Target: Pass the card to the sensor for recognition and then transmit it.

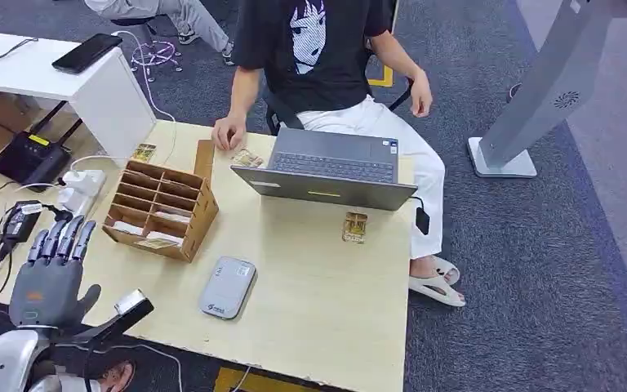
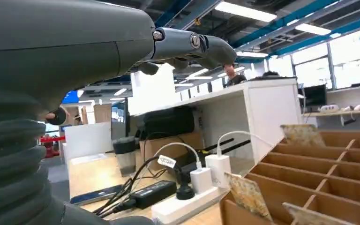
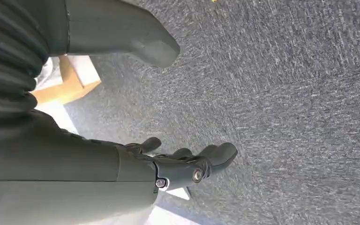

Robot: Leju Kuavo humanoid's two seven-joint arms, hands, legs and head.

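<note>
- Our left hand [image 1: 49,273] hovers at the near left corner of the table [image 1: 326,286], fingers stretched apart and holding nothing.
- Our right hand [image 3: 187,164] hangs over the grey carpet, fingers loosely apart and empty.
- The cards sit in the wooden divider box [image 1: 162,211] just ahead of the left hand; one patterned card [image 2: 246,194] stands up out of a near slot in the left wrist view.
- More cards lie loose on the table: one card in front of the laptop [image 1: 355,226], others by the person's hand [image 1: 229,132].
- The grey sensor [image 1: 227,287] lies flat on the table, near the box on its right.
- We judge the step in hand to be reaching into the box for a card.
- To do it well, we bring the left hand forward over the near slots and pinch the card's upper edge, without pressing on the thin dividers.
- We lift straight up so the box does not drag.
- Then we carry the card a short way right, flat over the sensor.
</note>
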